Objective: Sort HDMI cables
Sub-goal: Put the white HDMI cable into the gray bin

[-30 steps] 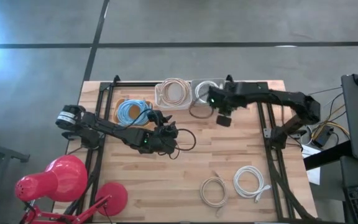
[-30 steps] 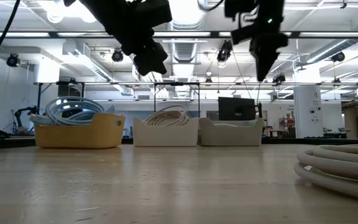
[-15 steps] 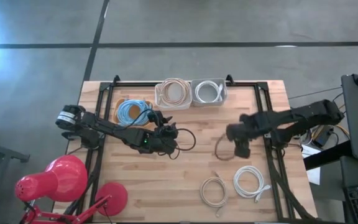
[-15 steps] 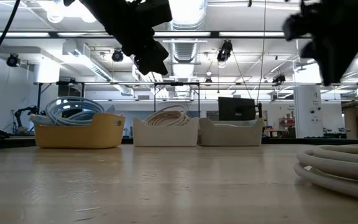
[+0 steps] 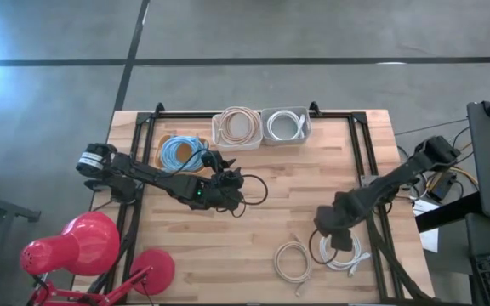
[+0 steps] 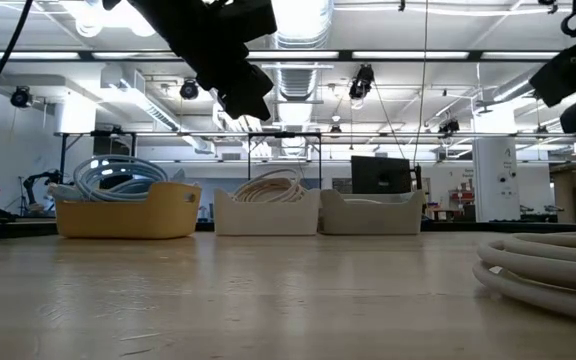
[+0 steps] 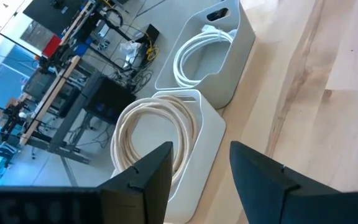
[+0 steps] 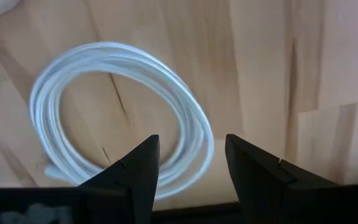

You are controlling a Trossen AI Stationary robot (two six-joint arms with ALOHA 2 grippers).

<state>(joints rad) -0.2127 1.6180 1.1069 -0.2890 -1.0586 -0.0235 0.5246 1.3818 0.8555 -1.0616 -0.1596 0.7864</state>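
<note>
Two cable coils lie flat on the table near its near right corner: a white one (image 5: 344,250) and a beige one (image 5: 293,260). My right gripper (image 5: 333,235) hovers open over the white coil (image 8: 118,118), touching nothing. At the far edge stand three bins: a yellow one with light blue cables (image 5: 181,153), a white one with beige cables (image 5: 238,127) and a pale one with a white cable (image 5: 285,126). My left gripper (image 5: 228,188) waits open above the table's middle left, facing the beige coil (image 7: 157,134) and the white one (image 7: 197,53) in their bins.
A red desk lamp (image 5: 92,246) stands at the table's near left corner. Black frame rails (image 5: 368,170) run along both sides of the table. Bare wood (image 5: 296,191) lies between the bins and the two loose coils. In the low view the nearest coil (image 6: 548,265) shows at the right.
My right gripper has swung from above the pale bin at the far edge toward the near right corner, and now hangs over the loose white coil. The left arm has kept still. No cable has moved.
</note>
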